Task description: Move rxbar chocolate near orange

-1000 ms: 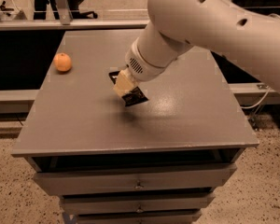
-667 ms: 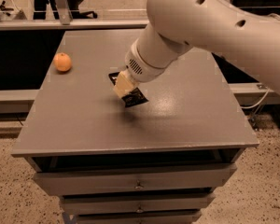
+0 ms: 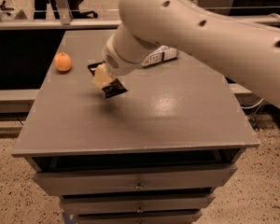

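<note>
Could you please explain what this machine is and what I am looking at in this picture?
The big white shape is a robot's single arm, reaching in from the upper right. The one camera looks down on a grey drawer cabinet. At the arm's tip the two-finger gripper is shut on the rxbar chocolate, a black wrapper held just above the top. The orange lies further left, apart from it. A labelled bottle lies behind the arm.

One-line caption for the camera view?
Pincer holds the rxbar chocolate just above the cabinet top, apart from the orange.
</note>
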